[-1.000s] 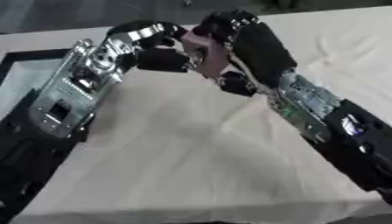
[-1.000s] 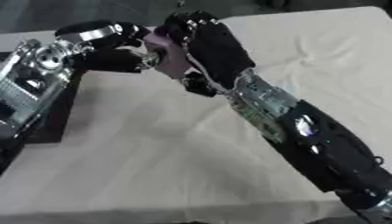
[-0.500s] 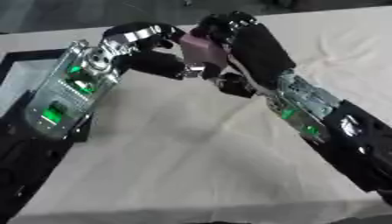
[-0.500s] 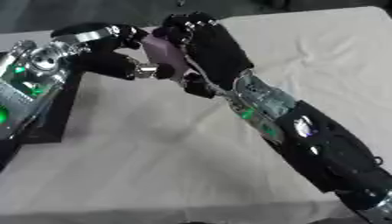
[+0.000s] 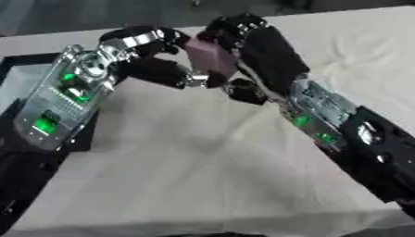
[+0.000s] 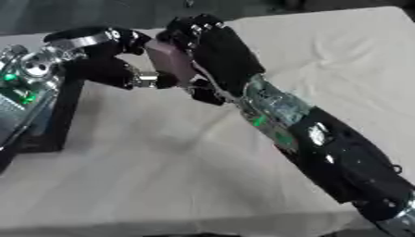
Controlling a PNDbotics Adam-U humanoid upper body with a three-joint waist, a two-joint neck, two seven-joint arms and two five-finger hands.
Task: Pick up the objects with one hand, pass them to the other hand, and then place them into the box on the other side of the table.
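A mauve block (image 5: 212, 58) hangs above the table's far middle, held between both hands. My right hand (image 5: 263, 46) comes in from the right, its fingers curled over the block's top and right side. From the left, my left hand (image 5: 154, 65) meets it, with fingers above the block's left edge and the thumb (image 5: 193, 79) under it. The block's far side is hidden by the fingers. A black box (image 5: 18, 74) lies at the table's left edge, mostly covered by my left forearm.
A cream cloth (image 5: 203, 166) covers the table, with wrinkles near the middle. My left forearm (image 5: 65, 99) lies over the box, and my right forearm (image 5: 340, 129) crosses the right half of the table. The table's front edge (image 5: 203, 222) runs along the bottom.
Both hands stay together on the block and have kept their height. My left hand's thumb has come in under the block. Green lights have lit on both forearms.
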